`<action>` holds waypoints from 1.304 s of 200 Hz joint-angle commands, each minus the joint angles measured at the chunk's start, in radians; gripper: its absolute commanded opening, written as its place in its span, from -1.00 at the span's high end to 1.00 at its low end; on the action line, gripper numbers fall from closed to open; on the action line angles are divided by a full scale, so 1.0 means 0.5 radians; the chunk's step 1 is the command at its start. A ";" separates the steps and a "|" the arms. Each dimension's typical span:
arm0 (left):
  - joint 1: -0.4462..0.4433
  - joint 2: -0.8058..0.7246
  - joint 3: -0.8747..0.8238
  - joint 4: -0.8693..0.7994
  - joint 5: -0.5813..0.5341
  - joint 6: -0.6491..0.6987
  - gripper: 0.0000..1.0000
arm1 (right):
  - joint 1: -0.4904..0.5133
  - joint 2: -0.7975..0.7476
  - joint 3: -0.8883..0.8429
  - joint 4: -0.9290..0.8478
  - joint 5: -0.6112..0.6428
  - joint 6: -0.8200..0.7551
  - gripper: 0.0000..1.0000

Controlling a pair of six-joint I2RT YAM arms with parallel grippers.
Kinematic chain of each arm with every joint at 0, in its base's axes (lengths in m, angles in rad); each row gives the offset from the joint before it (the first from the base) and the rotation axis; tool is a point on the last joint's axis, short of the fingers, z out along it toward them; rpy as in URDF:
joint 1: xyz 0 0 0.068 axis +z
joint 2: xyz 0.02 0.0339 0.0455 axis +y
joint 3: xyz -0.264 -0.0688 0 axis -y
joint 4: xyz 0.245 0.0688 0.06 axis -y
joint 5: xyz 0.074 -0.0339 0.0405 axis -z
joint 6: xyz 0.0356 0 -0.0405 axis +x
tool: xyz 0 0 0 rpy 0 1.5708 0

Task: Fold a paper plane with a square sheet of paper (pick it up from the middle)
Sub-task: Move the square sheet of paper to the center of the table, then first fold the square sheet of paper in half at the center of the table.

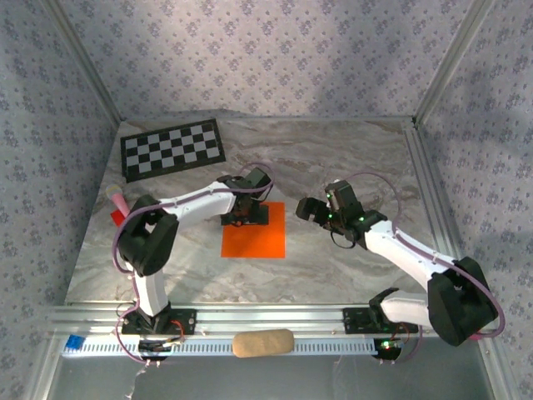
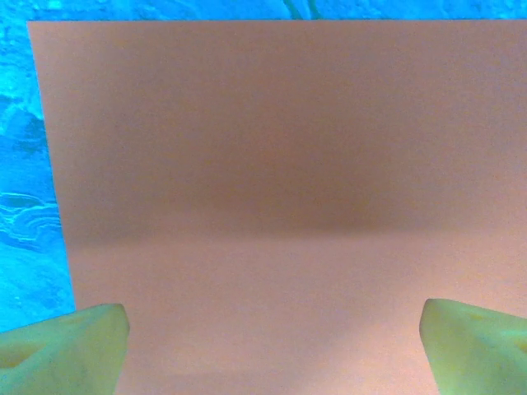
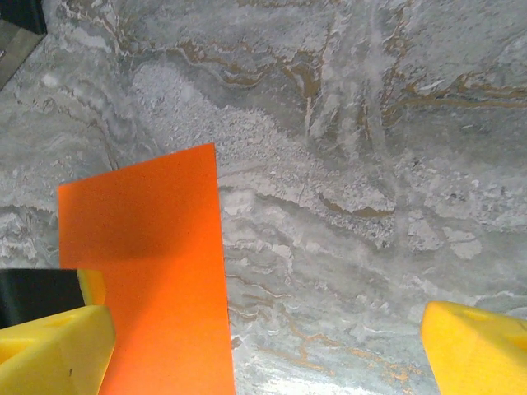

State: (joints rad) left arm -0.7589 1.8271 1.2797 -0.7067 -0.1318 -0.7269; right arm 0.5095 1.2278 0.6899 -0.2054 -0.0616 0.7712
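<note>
Flat, bright orange square sheet of paper (image 1: pixel 254 237) (plain, straight-edged)

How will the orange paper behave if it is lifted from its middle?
Probably floppy: the paper lies dead flat and its edge shows no thickness, so its sides would likely droop. It seems very light, so a push might slide it across the smooth table. Being flat, it may be hard to pinch.

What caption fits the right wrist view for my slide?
Open right end effector over the marble table, orange square sheet of paper lying flat at lower left.
</note>
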 commanded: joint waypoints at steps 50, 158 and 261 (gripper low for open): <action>-0.002 0.145 0.130 -0.084 0.075 -0.023 -0.84 | -0.006 -0.002 0.026 -0.094 0.076 0.029 -0.95; -0.066 0.333 0.313 -0.237 0.088 -0.056 -0.84 | -0.104 -0.057 -0.083 -0.078 0.015 0.046 -0.99; -0.074 0.371 0.304 -0.228 0.071 -0.089 -0.85 | -0.097 -0.011 -0.074 -0.037 -0.078 -0.002 -0.99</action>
State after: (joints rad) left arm -0.7925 2.0048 1.4132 -0.7929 -0.0975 -0.7532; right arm 0.4606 1.2137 0.6533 -0.2180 -0.0868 0.7795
